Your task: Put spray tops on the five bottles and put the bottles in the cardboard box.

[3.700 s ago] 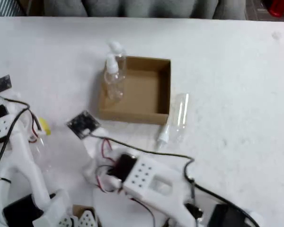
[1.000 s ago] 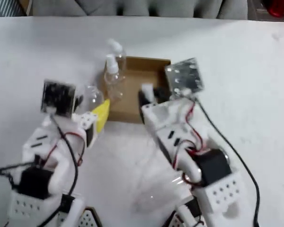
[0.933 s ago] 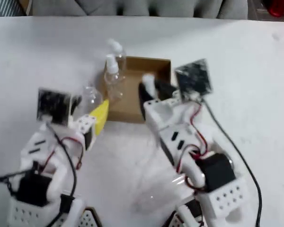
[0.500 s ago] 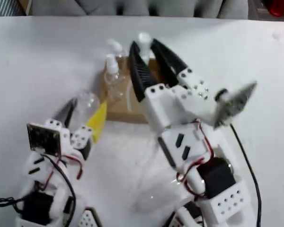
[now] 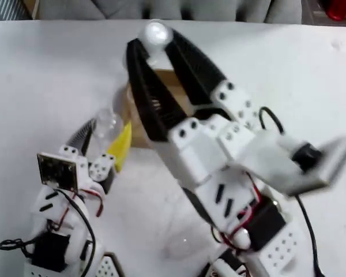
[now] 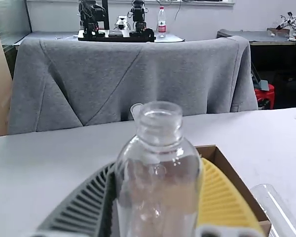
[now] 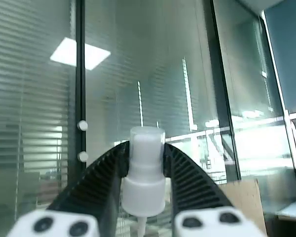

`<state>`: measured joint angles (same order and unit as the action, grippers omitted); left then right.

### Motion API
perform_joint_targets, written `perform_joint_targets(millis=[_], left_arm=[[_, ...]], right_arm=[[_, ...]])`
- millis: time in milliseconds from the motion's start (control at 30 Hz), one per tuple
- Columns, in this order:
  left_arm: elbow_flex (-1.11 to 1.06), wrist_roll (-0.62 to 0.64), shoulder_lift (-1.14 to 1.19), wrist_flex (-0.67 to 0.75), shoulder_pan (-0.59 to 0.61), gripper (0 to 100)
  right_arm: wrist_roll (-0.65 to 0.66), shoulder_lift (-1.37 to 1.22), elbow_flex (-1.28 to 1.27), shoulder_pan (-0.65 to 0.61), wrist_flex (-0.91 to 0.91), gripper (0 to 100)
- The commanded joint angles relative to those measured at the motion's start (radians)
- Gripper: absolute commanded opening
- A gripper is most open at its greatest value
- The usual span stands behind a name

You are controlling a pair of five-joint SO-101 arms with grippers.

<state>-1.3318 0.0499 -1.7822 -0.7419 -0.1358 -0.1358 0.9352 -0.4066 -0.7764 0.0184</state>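
The white plastic spray top [image 5: 155, 33] sits pinched in my right gripper [image 5: 154, 39], its round cap between the two black fingers [image 7: 187, 182] and its thin dip tube pointing back toward the wrist. From the high view I see it held in the air over the far left corner of the brown cardboard box [image 5: 136, 134], with the right arm stretched across the box and covering most of it. The clear plastic bottle [image 6: 158, 168] is upright with an open neck, clamped around its body in my left gripper [image 5: 108, 124], a grey ribbed finger [image 6: 84, 212] on one side and a yellow one [image 6: 222, 197] on the other. That bottle is just beside the box's left wall, near its front corner. A second clear bottle [image 6: 277, 203] lies on its side on the white table [image 5: 46, 69] close to the box's near right corner, only partly in my left wrist view. Beyond the box, past the table's far edge, stands a grey cloth-covered seat back [image 6: 138, 74].
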Motion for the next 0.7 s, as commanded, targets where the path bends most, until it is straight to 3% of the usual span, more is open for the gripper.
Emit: perform_joint_targets(millis=[0, 400, 667], left_arm=[[0.005, -0.008, -0.016, -0.017, -0.018, 2], [-0.017, -0.003, -0.016, -0.009, -0.018, 2], [-0.015, -0.003, -0.018, -0.008, -0.018, 2]], right_arm=[[0.006, 0.001, 0.008, -0.018, -0.038, 1.5], [0.006, -0.021, -0.034, -0.065, -0.051, 1.5], [0.006, -0.177, -0.041, -0.010, -0.196, 1.5]])
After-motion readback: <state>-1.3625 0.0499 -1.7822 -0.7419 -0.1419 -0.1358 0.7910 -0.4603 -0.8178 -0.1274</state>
